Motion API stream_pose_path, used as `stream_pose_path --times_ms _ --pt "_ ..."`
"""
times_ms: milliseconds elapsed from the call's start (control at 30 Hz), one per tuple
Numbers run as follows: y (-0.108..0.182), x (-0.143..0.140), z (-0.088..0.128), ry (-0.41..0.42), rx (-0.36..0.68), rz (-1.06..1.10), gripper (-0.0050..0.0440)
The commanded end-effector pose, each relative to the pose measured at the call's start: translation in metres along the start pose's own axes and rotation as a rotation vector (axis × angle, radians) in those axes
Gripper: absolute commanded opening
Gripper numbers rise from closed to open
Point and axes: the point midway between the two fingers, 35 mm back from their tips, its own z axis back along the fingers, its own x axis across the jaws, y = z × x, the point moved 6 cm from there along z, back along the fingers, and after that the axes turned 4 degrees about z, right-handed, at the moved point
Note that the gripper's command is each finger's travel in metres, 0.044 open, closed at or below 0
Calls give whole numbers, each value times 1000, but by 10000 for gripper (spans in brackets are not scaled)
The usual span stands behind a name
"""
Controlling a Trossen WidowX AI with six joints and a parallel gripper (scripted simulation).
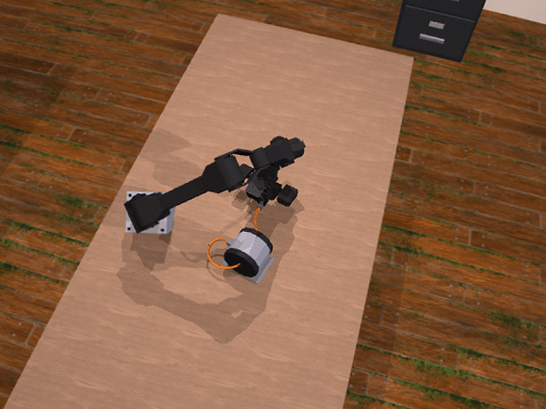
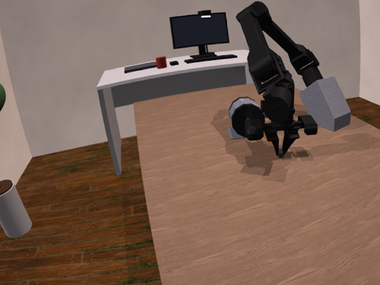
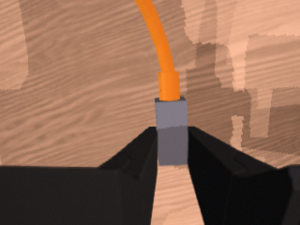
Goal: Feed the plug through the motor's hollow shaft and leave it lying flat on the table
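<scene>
The grey plug (image 3: pixel 172 130) sits between my two black fingers in the wrist view, and my gripper (image 3: pixel 171 135) is shut on it, low over the table. Its orange cable (image 3: pixel 157 42) runs away from the plug. In the top view the cable (image 1: pixel 255 217) leads from my gripper (image 1: pixel 262 202) to the far end of the grey motor (image 1: pixel 249 252) and loops out of the near end as an orange arc (image 1: pixel 217 254). In the exterior view my fingers (image 2: pixel 280 151) point down at the table just in front of the motor (image 2: pixel 246 118).
The arm's grey base block (image 1: pixel 148 212) stands on the table left of the motor. A black filing cabinet (image 1: pixel 439 20) stands off the table's far right corner. A white desk with a monitor (image 2: pixel 199 31) stands behind the table.
</scene>
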Motion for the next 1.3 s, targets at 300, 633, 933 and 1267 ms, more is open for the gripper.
stream_pose_path --times_ms 300,633,933,1267 --pt "14 -17 0 3 -5 3 0" --pt "12 -14 3 3 -5 3 0" --pt "11 -12 2 3 -5 3 0" --pt "10 -10 2 4 -4 3 0"
